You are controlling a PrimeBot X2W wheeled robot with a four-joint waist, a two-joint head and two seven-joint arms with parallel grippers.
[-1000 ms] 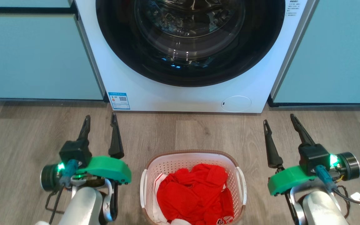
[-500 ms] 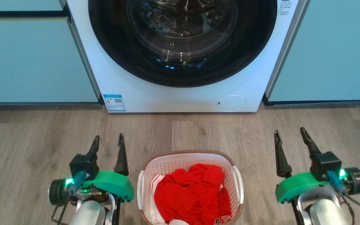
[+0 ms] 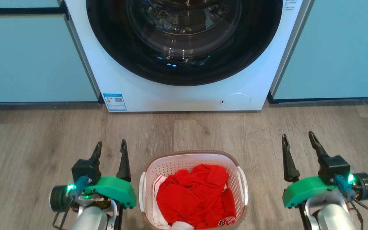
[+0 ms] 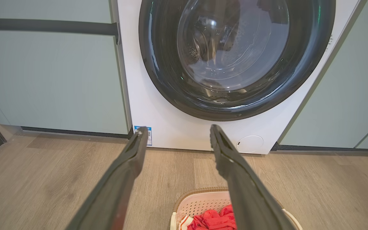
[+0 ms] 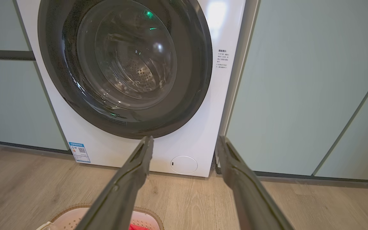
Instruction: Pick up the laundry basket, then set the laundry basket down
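The laundry basket [image 3: 185, 161], white with perforated walls and a brown rim, stands on the wooden floor between my arms and holds red clothes [image 3: 195, 196]. My left gripper [image 3: 110, 146] is open just left of the basket's left handle [image 3: 141, 190], fingers pointing at the washer. Further off on the basket's right, my right gripper [image 3: 297, 136] is open and holds nothing. The left wrist view catches the basket [image 4: 200, 201] low between the left gripper's [image 4: 178, 131] fingers. In the right wrist view the basket [image 5: 72, 214] peeks in at the bottom left, below the right gripper [image 5: 184, 141].
A white front-loading washing machine [image 3: 184, 95] with a dark round door [image 3: 184, 38] stands straight ahead. Pale green cabinets [image 3: 27, 54] flank it on both sides. Bare wooden floor [image 3: 203, 127] lies between the basket and the washer.
The head camera has shifted, so the washer sits further left and the floor fills more of the view. Both grippers have dropped lower in the view and stay open beside the basket.
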